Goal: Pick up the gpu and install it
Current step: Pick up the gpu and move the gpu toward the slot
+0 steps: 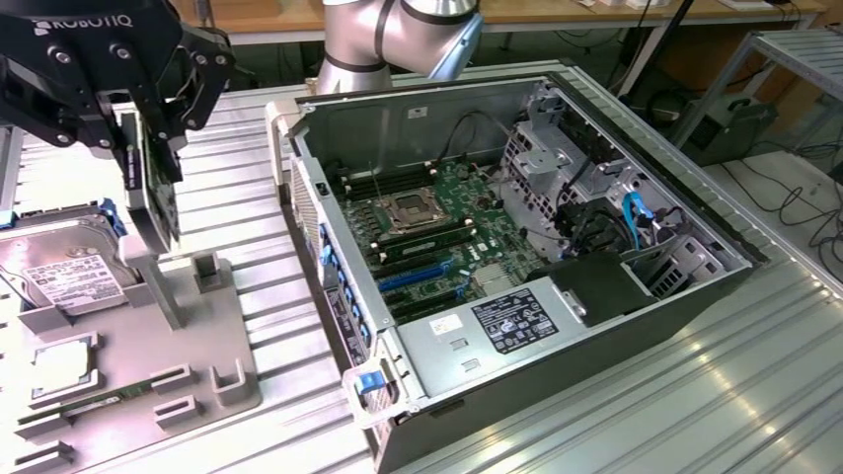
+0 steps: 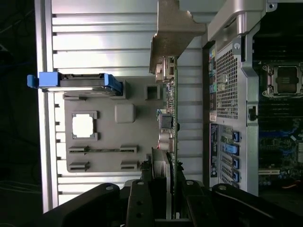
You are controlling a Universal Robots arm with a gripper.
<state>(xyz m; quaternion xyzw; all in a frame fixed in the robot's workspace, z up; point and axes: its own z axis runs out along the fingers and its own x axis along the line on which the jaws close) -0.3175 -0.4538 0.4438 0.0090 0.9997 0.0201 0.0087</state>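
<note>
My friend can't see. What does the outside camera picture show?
A black robot gripper holds the gpu upright over a grey parts tray at the exterior view's left. A hard drive sits in that tray. To the right lies an open computer case, its motherboard showing.

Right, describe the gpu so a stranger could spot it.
On the exterior view's left, beside the computer case, the gripper hangs over a grey tray. The gpu is the thin dark card clamped upright in it, unlike the silver hard drive below.
</note>
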